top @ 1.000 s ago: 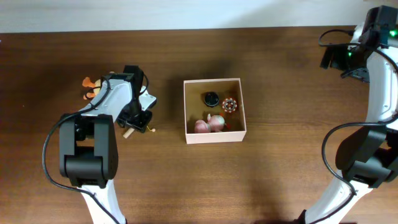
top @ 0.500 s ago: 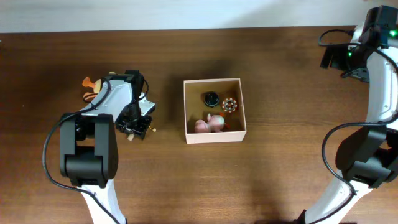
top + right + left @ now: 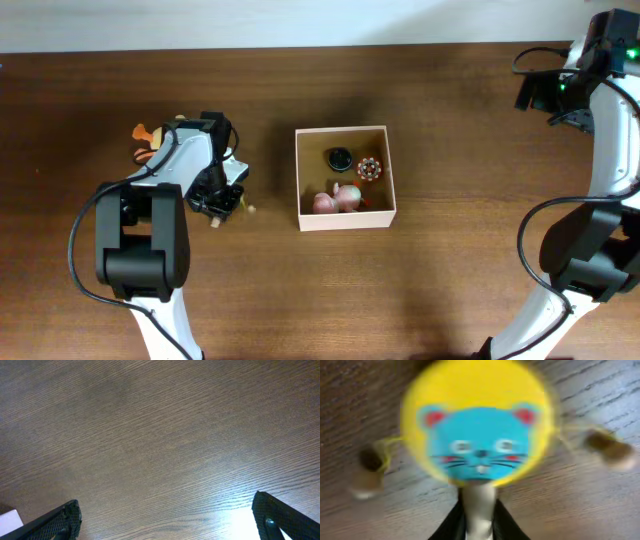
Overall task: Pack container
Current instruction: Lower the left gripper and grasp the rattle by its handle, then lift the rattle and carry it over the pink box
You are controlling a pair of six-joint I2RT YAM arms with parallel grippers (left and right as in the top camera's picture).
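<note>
Container (image 3: 348,220) – a square, shallow cardboard box, white outside and tan inside – sits flat on the wooden table (image 3: 450,150) with its open side up, off to the right of the left gripper (image 3: 218,200) and well apart from the right gripper (image 3: 165,525). Being square it has no long axis; its walls run parallel to the table's edges. Inside lie a black round toy (image 3: 340,158), a disc with red dots (image 3: 369,169) and a pink toy (image 3: 337,198).

The left arm reaches forward from the near edge and bends down, wrist low over the table. Its jaws are clamped on the pale handle of a rattle drum (image 3: 477,422) – a yellow disc with a blue cat face, handle running straight out from the fingers, one bead (image 3: 612,452) on a string at each side. An orange toy (image 3: 145,135) lies just behind and to the left of this gripper.

The right arm stretches to the far right corner, jaws spread wide over bare wood.
</note>
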